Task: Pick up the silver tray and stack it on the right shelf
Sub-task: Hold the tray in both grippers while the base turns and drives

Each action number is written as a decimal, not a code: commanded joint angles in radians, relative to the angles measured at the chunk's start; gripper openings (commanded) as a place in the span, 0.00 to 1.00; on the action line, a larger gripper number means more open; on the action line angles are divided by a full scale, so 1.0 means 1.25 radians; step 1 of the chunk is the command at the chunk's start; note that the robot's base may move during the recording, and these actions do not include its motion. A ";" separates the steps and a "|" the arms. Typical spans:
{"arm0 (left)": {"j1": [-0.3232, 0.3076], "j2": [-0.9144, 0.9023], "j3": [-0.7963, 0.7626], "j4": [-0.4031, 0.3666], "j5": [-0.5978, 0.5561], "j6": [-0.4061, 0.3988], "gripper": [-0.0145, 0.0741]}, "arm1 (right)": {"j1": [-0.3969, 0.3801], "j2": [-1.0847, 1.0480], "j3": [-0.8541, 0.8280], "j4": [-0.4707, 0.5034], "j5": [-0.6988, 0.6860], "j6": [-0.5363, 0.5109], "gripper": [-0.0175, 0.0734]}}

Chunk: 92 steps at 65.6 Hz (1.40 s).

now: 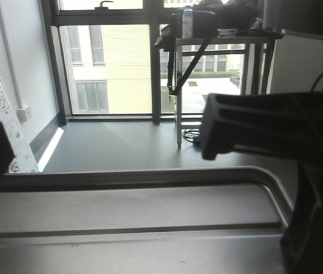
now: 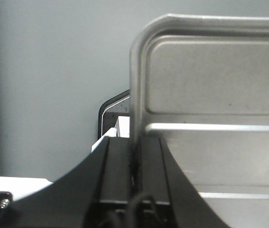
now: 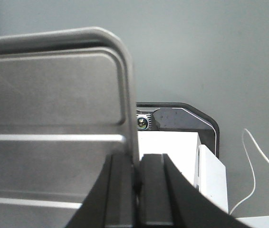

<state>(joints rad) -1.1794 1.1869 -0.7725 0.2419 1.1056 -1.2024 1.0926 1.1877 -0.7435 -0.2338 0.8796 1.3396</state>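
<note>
Gripping the silver tray [image 1: 133, 211] by both short rims, held above grey floor [image 1: 121, 142]. Clamped narrow on the left rim with the left end effector [image 2: 137, 145]; clamped narrow on the right rim with the right end effector [image 3: 138, 160]. Filling the near foreground, ridges running left to right. Far behind, a steel table [image 1: 224, 37] by the window [image 1: 110, 63].

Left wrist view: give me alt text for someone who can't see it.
The left gripper clamps the rim of the silver tray, which fills the frame's right side. Plain grey floor lies behind.
</note>
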 commanded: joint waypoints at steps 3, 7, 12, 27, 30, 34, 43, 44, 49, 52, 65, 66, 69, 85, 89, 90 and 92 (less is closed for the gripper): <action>-0.004 -0.016 -0.017 0.026 0.168 0.004 0.06 | -0.003 -0.018 -0.018 -0.053 0.048 0.001 0.26; -0.004 -0.016 -0.017 0.026 0.168 0.004 0.06 | -0.003 -0.018 -0.018 -0.053 0.048 0.001 0.26; -0.004 -0.016 -0.017 0.026 0.168 0.004 0.06 | -0.003 -0.018 -0.018 -0.053 0.048 0.001 0.26; -0.004 -0.016 -0.017 0.026 0.168 0.004 0.06 | -0.003 -0.018 -0.018 -0.053 0.048 0.001 0.26; -0.004 -0.016 -0.017 0.026 0.168 0.004 0.06 | -0.003 -0.018 -0.018 -0.053 0.048 0.001 0.26; -0.004 -0.016 -0.017 0.026 0.168 0.004 0.06 | -0.003 -0.018 -0.018 -0.053 0.048 0.001 0.26; -0.004 -0.016 -0.017 0.026 0.168 0.004 0.06 | -0.003 -0.018 -0.018 -0.053 0.048 0.001 0.26; -0.004 -0.016 -0.017 0.026 0.168 0.004 0.06 | -0.003 -0.018 -0.018 -0.053 0.048 0.001 0.26; -0.004 -0.016 -0.017 0.026 0.168 0.004 0.06 | -0.003 -0.018 -0.018 -0.053 0.048 0.001 0.26; -0.004 -0.016 -0.017 0.026 0.168 0.004 0.06 | -0.003 -0.018 -0.018 -0.053 0.048 0.001 0.26; -0.004 -0.016 -0.017 0.026 0.168 0.004 0.06 | -0.003 -0.018 -0.018 -0.053 0.048 0.001 0.26; -0.004 -0.016 -0.017 0.026 0.168 0.004 0.06 | -0.003 -0.018 -0.018 -0.053 0.048 0.001 0.26; -0.004 -0.016 -0.017 0.026 0.168 0.004 0.06 | -0.003 -0.018 -0.018 -0.053 0.048 0.001 0.26; -0.004 -0.016 -0.017 0.026 0.168 0.004 0.06 | -0.003 -0.018 -0.018 -0.053 0.048 0.001 0.26; -0.004 -0.016 -0.017 0.026 0.168 0.004 0.06 | -0.003 -0.018 -0.018 -0.053 0.048 0.001 0.26; -0.004 -0.016 -0.017 0.026 0.168 0.004 0.06 | -0.003 -0.018 -0.018 -0.053 0.048 0.001 0.26; -0.004 -0.016 -0.017 0.026 0.168 0.004 0.06 | -0.003 -0.018 -0.018 -0.053 0.048 0.001 0.26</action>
<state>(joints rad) -1.1794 1.1869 -0.7725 0.2419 1.1056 -1.2024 1.0926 1.1877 -0.7435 -0.2338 0.8796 1.3396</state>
